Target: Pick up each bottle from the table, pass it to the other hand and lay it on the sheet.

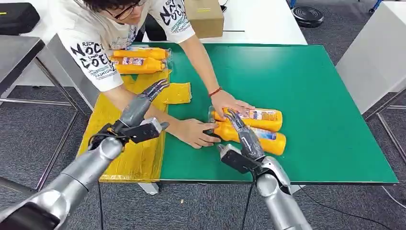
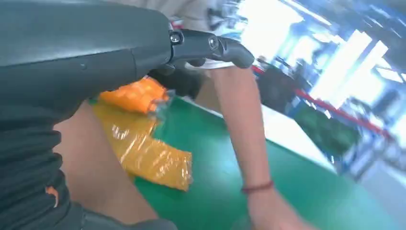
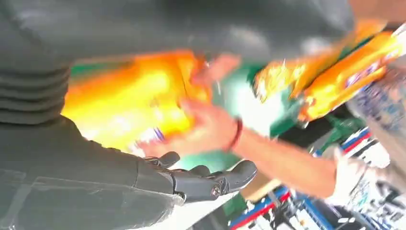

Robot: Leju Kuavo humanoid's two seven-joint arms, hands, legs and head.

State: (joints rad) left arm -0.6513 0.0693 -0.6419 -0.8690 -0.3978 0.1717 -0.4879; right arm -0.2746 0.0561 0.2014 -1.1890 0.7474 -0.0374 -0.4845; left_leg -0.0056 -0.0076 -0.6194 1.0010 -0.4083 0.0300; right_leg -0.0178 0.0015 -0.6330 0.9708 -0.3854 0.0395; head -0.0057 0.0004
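Blurred bottles and a person's hand seen past the right hand (image 3: 191, 179)

An orange bottle (image 3: 129, 100) is touched by a person's hand (image 3: 210, 127) wearing a red wrist cord (image 3: 236, 135); two more orange bottles (image 3: 335, 72) are seen beyond, on green table (image 3: 239, 103).

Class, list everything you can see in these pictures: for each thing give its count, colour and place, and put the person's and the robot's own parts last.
Bottles: four, orange; two on the yellow sheet's far end, two on the green table near the right hand.
Sheet: one, yellow, on the table's left part.
Table: one, green top.
Box: one, brown, beyond the table.
Person's hands: two, on the two near bottles.
Left hand: one, dark, open above the sheet.
Right hand: one, dark, open above the near bottles.
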